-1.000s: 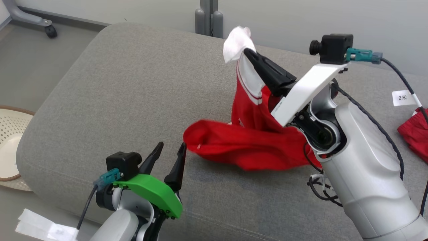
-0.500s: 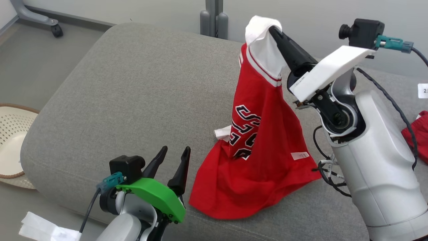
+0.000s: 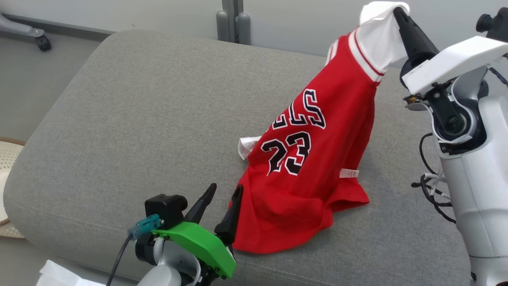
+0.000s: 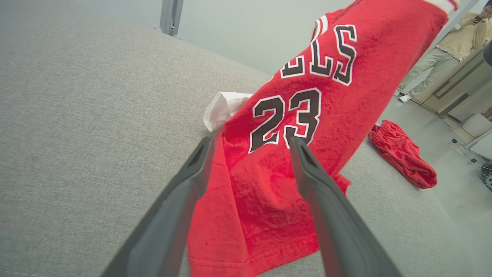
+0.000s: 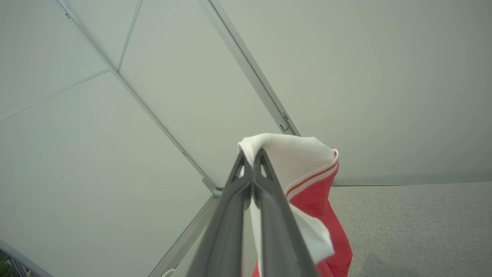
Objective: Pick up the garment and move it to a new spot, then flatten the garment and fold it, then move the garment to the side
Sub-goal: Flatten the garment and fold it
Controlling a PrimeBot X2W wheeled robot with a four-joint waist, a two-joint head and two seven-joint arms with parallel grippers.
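The garment (image 3: pixel 313 159) is a red jersey with white sleeves and a black "23". My right gripper (image 3: pixel 397 12) holds it up by one white sleeve, shut on the cloth, as the right wrist view shows at the fingertips (image 5: pixel 251 154). The jersey's hem drapes on the grey cushion (image 3: pixel 139 119). At the lower left my left gripper (image 3: pixel 224 190) stands open, its fingers right at the jersey's lower left edge. In the left wrist view the jersey (image 4: pixel 300 115) fills the gap between the open fingers (image 4: pixel 192 173).
A second red cloth (image 4: pixel 403 159) lies on the cushion to the right. A woven basket (image 3: pixel 6 167) sits on the floor at the left. A person (image 4: pixel 453 46) stands beyond the cushion. White paper (image 3: pixel 59 276) lies by the front edge.
My right gripper has lifted the jersey up and to the right, so it has unfurled and the number now shows. The head camera has shifted. The left gripper stays open beside the hem.
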